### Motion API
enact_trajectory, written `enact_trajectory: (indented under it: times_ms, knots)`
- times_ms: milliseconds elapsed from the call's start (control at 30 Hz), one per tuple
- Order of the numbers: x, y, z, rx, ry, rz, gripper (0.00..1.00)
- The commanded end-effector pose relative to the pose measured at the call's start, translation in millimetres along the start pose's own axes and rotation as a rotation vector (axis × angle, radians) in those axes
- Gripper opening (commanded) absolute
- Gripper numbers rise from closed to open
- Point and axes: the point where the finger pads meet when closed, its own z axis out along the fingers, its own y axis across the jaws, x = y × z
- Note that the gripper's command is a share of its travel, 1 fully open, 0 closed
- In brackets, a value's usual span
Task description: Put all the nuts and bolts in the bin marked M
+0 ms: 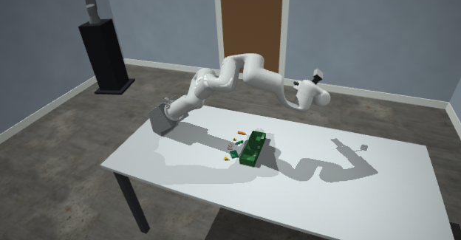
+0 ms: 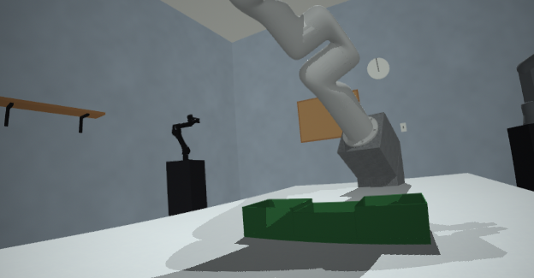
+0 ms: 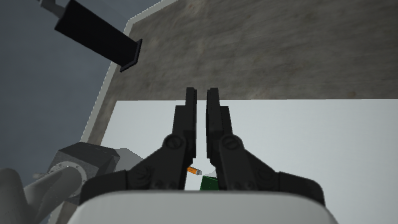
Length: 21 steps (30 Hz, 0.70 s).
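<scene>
From where I am standing, the white arm (image 1: 236, 77) is rising from its grey slanted base (image 1: 159, 122) at the table's (image 1: 332, 201) far left corner, folding back on itself in a tight S and then reaching out well above the table top. Its wrist is hanging high, beyond and to the right of the green bin (image 1: 253, 148), with nothing under it but its own long shadow stretching across the white surface.

The gripper (image 3: 202, 102) is pointing out toward the table's far edge and the floor past it. Its two black fingers are standing nearly together, only a thin slit showing between them, and nothing is sitting in that slit.

The green bin is resting on the table near its middle, a long box split into compartments; I cannot make out any letter on it. The small parts are lying scattered just to the left of the bin: an orange piece (image 1: 241, 132) nearest the bin's far end, a small green one (image 1: 238, 142) touching or just beside the bin's side, a pale grey piece (image 1: 231, 146) next to that, a green block (image 1: 233, 153) lower down, and a yellow bit (image 1: 226, 159) furthest toward the bin's near end. They are too small to tell which are nuts or bolts.
</scene>
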Motion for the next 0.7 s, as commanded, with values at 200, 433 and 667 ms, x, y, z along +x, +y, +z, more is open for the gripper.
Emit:
enact_trajectory:
  times_ms: [200,433,667]
  knots:
    - [-12,-40,12,0.019,-0.096,0.110,0.07]
    - [-21,-60,17,0.024,-0.152,0.171,0.07]
    - [-31,-79,22,0.022,-0.207,0.230,0.07]
